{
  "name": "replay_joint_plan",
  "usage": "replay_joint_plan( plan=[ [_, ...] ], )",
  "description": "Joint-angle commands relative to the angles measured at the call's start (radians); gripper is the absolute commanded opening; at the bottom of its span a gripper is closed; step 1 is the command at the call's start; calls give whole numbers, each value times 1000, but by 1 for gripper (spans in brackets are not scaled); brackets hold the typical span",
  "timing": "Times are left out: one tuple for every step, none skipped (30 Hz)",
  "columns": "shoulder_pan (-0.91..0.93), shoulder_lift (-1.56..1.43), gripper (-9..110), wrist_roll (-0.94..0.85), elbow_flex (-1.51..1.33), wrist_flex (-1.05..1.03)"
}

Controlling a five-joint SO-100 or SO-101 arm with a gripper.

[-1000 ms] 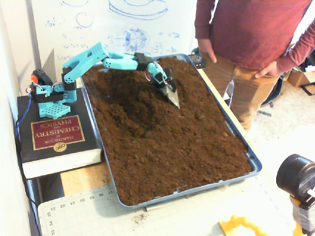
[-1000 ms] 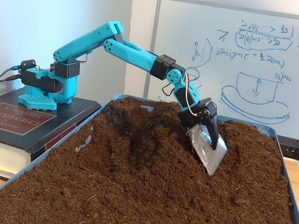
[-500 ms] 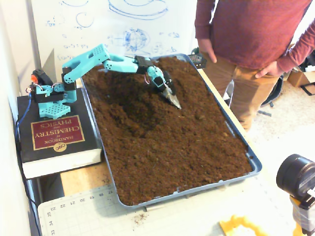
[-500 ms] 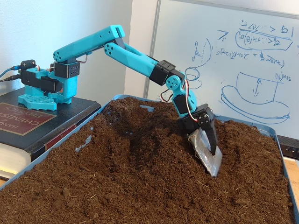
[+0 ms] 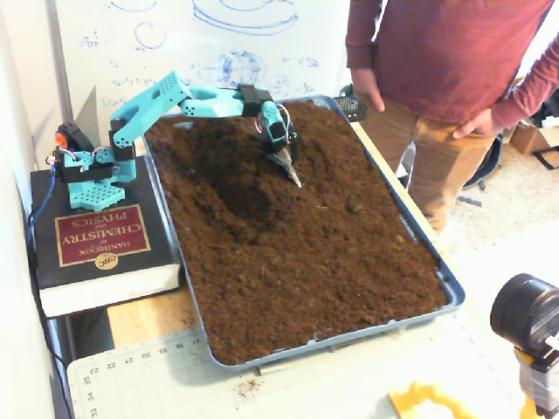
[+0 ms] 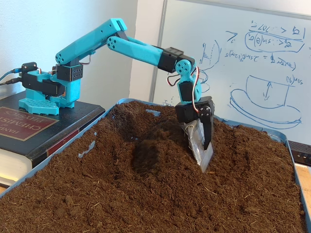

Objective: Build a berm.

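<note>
Building is only partly done: a low ridge of loose dark-brown soil, the berm [image 6: 243, 145], rises at the far end of the blue tray [image 5: 450, 292], beside a dug hollow [image 5: 236, 188]. The turquoise arm reaches out, wrist bent down, its gripper [image 6: 204, 162] pinching a silvery scoop blade [image 5: 289, 168] whose tip meets the soil.

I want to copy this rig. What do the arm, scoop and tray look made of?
Arm: matte teal plastic, likely 3D-printed, judging by its blocky shells. Scoop on the hand: shiny grey, probably sheet metal or foil. Tray: smooth blue, plastic or painted metal; can't tell which.
</note>
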State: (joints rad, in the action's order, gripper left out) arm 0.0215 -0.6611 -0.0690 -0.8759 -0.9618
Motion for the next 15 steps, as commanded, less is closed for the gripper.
replay_joint_plan(
  plan=[
    [-20,-77,0,-12,-11,-63],
    [-18,-77,0,-12,-12,-63],
    [-18,-77,0,-12,-12,-63],
    [-17,-77,0,-5,-12,-63],
    [-20,-77,0,-2,-11,-63],
    [-23,-77,0,3,-5,-63],
    [-26,-77,0,3,5,-63],
    [-29,-78,0,5,6,-51],
    [-31,-87,0,5,8,-48],
    [-32,-103,0,5,14,-48],
    [-34,-112,0,5,26,-48],
    [-34,-118,0,5,43,-48],
    [-34,-123,0,5,58,-48],
    [-34,-121,0,5,75,-48],
    [-34,-115,0,5,94,-46]
  ],
)
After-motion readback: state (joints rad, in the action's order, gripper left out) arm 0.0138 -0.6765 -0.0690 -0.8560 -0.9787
